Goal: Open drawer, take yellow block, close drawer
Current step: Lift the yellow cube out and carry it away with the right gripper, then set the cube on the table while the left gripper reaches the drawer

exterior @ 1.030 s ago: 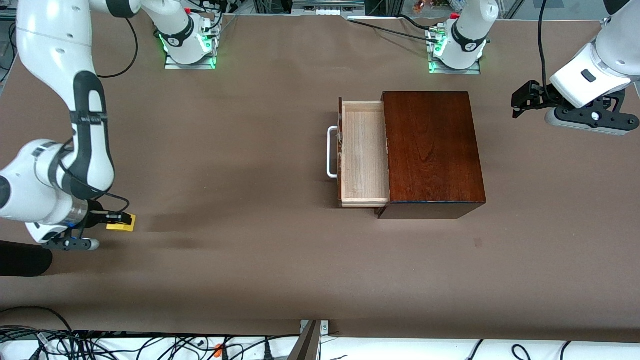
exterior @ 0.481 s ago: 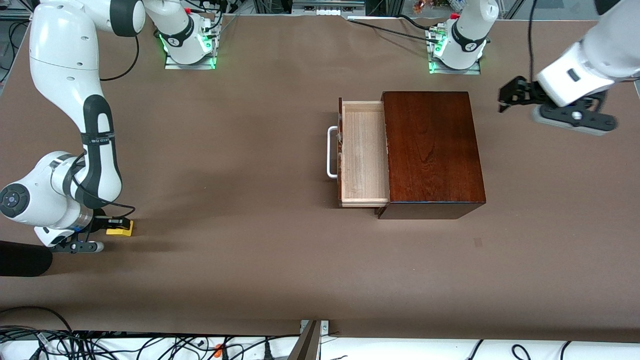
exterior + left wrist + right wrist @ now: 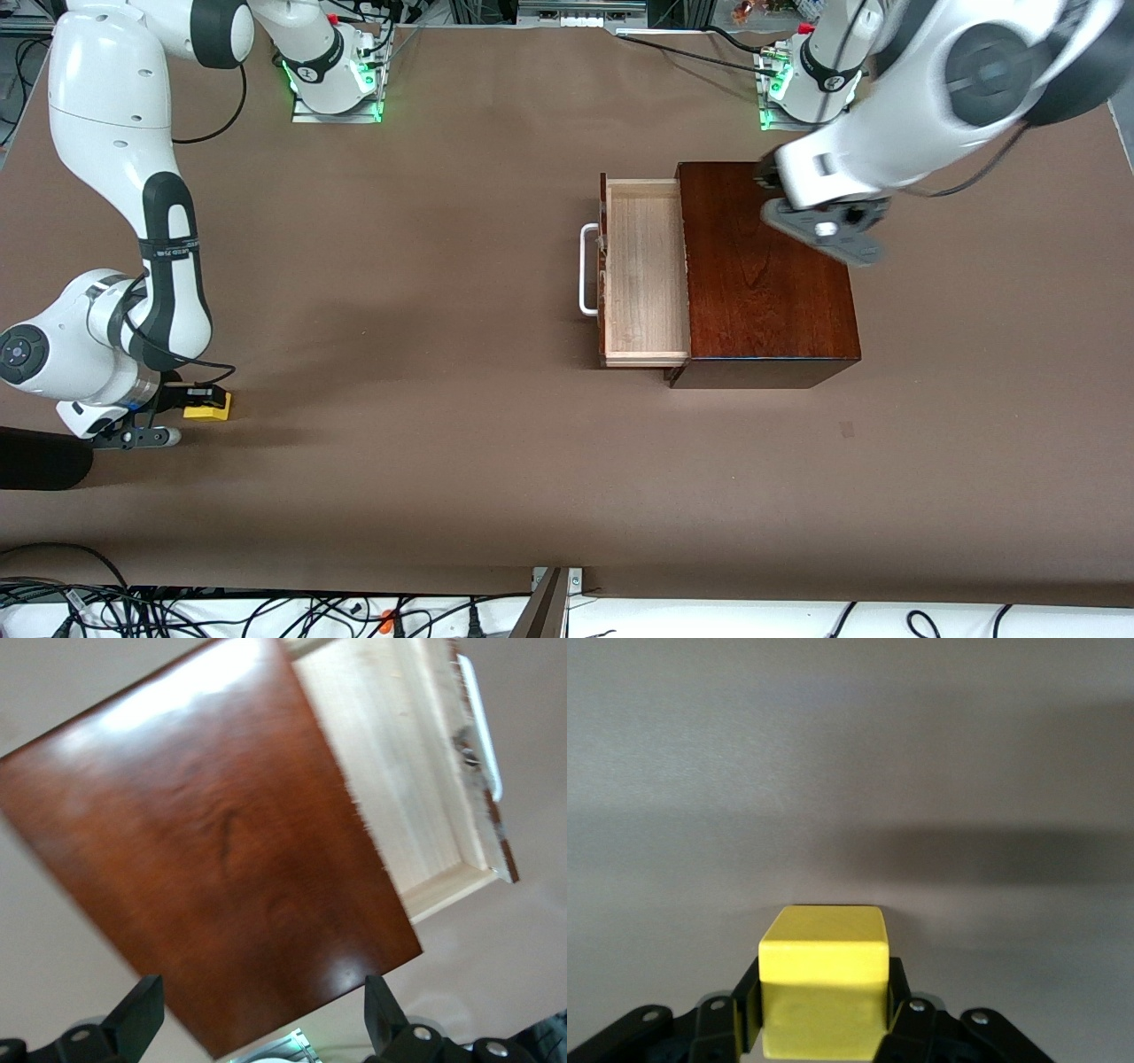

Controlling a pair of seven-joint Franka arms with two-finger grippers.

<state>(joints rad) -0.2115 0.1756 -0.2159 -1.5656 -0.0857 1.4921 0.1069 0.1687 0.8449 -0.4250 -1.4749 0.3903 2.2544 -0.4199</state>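
Note:
The mahogany box (image 3: 766,275) stands mid-table with its drawer (image 3: 645,270) pulled out; the pale tray is empty, and the white handle (image 3: 586,270) faces the right arm's end. My right gripper (image 3: 199,396) is shut on the yellow block (image 3: 210,409), low at the table near the right arm's end. In the right wrist view the block (image 3: 824,966) fills the gap between the fingers (image 3: 744,1005). My left gripper (image 3: 766,177) is open and empty over the box top. The left wrist view shows the box (image 3: 204,868), the drawer (image 3: 399,771) and the wide-apart left gripper (image 3: 261,997).
Both arm bases (image 3: 332,84) (image 3: 811,89) stand along the table edge farthest from the front camera. Cables (image 3: 177,611) lie off the table's nearest edge. Brown table surface (image 3: 425,292) stretches between the block and the drawer.
My left arm has swung from the left arm's end of the table to over the box. My right gripper with the yellow block has sunk slightly toward the table.

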